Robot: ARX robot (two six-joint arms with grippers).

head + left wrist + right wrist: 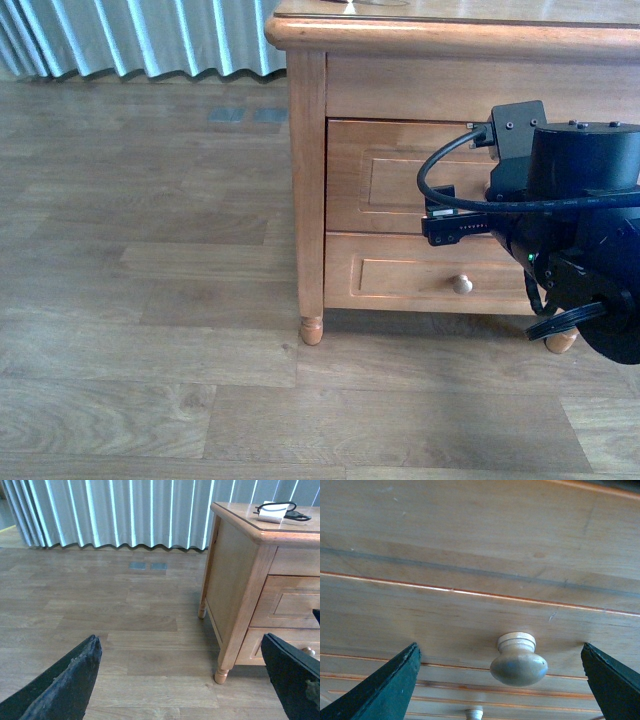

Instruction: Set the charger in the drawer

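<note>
The charger (274, 512), a small white adapter with a looped black cable, lies on top of the wooden nightstand (235, 565). The drawer (385, 178), the taller upper one with a recessed panel, is shut. In the right wrist view its round pale knob (519, 661) sits between the spread fingers of my right gripper (499, 647), which is open and apart from the knob. The right arm (570, 220) covers the knob in the front view. My left gripper (179, 637) hangs open over the floor, left of the nightstand, holding nothing.
A shallower lower drawer (400, 280) with its own knob (461, 284) is shut beneath the taller one. The nightstand stands on turned legs (312, 329) on a wood-plank floor (150, 300). Pale vertical curtains (110, 510) hang behind.
</note>
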